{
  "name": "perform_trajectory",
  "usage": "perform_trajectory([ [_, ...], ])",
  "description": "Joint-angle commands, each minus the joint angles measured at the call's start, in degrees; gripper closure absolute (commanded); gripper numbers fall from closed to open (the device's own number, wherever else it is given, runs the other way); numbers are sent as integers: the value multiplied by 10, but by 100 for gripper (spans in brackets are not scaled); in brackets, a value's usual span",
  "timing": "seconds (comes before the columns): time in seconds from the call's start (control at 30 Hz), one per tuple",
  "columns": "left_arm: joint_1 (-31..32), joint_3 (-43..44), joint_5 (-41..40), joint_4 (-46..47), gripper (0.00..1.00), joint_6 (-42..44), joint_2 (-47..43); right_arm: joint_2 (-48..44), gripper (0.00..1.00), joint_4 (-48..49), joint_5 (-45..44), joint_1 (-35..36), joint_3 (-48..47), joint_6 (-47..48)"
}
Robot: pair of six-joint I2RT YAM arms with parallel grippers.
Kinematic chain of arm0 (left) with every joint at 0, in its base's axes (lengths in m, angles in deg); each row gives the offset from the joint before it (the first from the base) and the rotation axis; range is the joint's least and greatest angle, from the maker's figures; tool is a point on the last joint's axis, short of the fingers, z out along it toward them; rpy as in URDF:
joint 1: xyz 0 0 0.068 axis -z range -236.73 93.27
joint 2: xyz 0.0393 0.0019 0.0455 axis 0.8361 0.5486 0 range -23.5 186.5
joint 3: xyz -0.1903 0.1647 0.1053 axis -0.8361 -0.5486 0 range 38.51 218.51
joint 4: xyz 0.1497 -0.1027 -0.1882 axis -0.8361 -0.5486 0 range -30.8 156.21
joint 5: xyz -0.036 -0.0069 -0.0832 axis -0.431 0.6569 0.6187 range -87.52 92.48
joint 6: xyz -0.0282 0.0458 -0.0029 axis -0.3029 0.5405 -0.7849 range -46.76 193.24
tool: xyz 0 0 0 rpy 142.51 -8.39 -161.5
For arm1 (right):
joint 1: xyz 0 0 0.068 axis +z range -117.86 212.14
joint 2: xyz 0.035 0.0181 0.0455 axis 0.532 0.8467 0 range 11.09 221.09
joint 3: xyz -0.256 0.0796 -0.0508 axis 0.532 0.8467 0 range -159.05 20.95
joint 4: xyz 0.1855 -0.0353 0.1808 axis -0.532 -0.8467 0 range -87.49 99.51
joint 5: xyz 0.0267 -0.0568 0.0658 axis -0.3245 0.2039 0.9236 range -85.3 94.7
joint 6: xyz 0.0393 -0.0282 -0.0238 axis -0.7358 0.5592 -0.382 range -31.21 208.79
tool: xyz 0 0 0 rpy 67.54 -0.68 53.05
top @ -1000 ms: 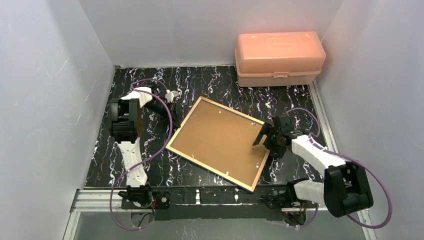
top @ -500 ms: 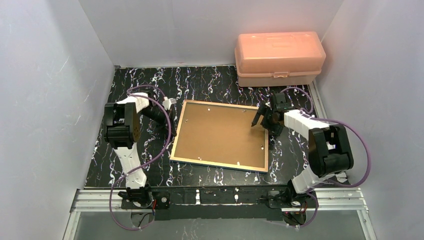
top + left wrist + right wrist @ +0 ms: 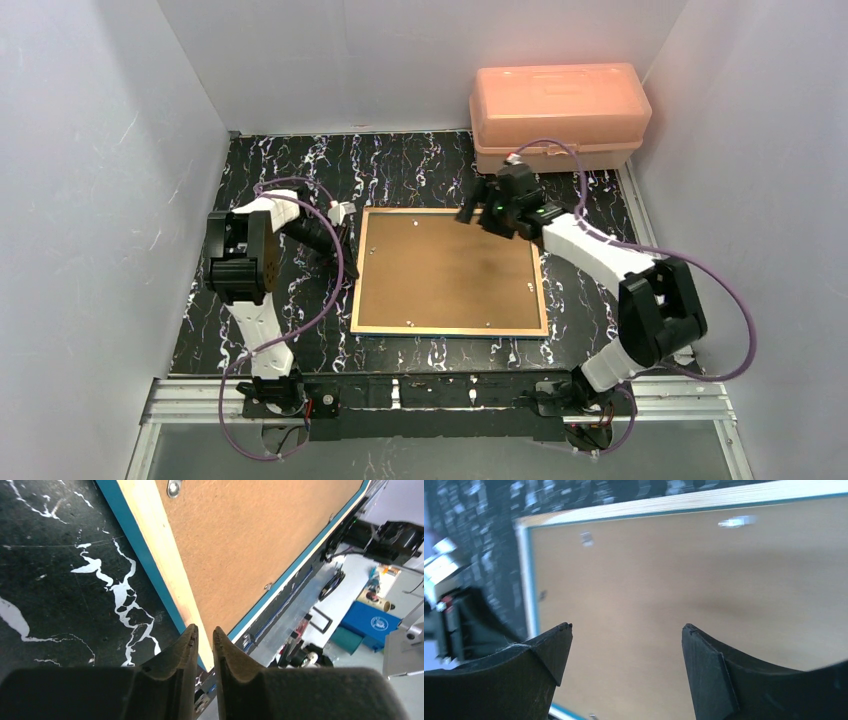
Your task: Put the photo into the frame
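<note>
Left gripper (image 3: 204, 630) nearly closed, thin slit, nothing in it. Rectangular blue-bordered wooden frame (image 3: 445, 275) lies back-up, its edge just ahead of those fingertips. Right gripper (image 3: 626, 635) spread wide, empty, frame directly beneath.

One frame (image 3: 450, 329), one pink box (image 3: 558, 115), two arms (image 3: 245, 262) (image 3: 600, 255)

A closed pink box (image 3: 558, 110) sits at my table's (image 3: 400, 165) far right corner, against the white wall (image 3: 400, 60).
</note>
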Motion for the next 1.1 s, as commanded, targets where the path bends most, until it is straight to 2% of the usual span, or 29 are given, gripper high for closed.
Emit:
perform_trajectory([
  [0.0, -9, -7, 8, 40, 81, -61, -50, 68, 13, 138, 59, 79, -26, -82],
  [0.1, -10, -12, -16, 80, 71, -95, -57, 131, 14, 202, 91, 115, -53, -115],
  [0.37, -10, 1, -48, 133, 69, -139, -18, 250, 13, 276, 147, 159, -141, -176],
  [0.67, -10, -9, -3, 136, 78, -136, 7, 329, 19, 281, 180, 179, -202, -200],
  [0.8, -10, -10, -9, 137, 85, -132, 13, 354, 20, 273, 189, 184, -224, -206],
  [1.07, -10, -13, -17, 141, 90, -138, 14, 387, 21, 268, 203, 189, -254, -219],
])
